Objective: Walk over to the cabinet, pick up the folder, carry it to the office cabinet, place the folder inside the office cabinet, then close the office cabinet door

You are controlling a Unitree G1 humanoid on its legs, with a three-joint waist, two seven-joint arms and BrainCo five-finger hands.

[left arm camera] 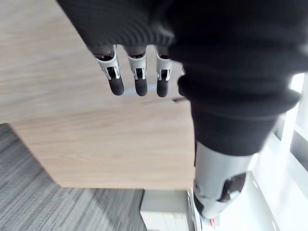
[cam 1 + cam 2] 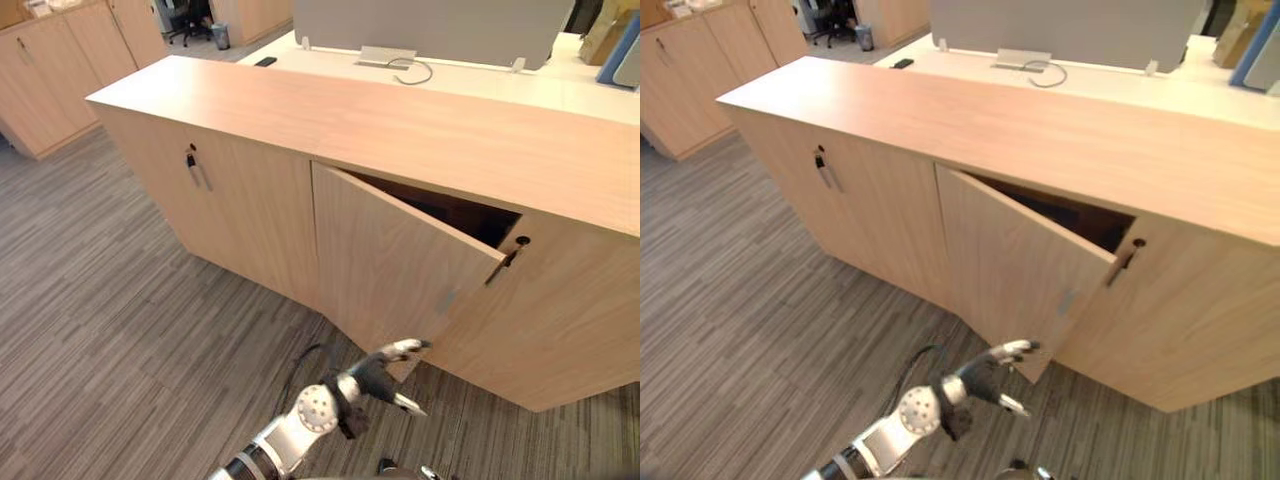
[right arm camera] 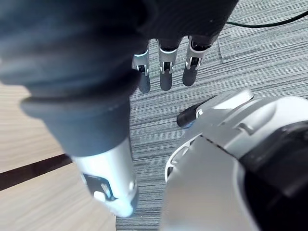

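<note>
Where the folder lies I cannot tell. The office cabinet (image 2: 250, 210) stands before me with its door (image 2: 390, 260) ajar, the handle (image 2: 503, 262) side swung out and a dark gap behind it. My left hand (image 2: 385, 372) is at the door's lower corner, fingers straight and spread, gripping nothing. My right hand (image 3: 165, 72) hangs open over the grey carpet (image 2: 100, 330).

I am holding my left hand (image 2: 383, 376) forward.
Its fingers are pointing out, open; my right hand (image 3: 166, 67) is hanging, fingers relaxed.
</note>
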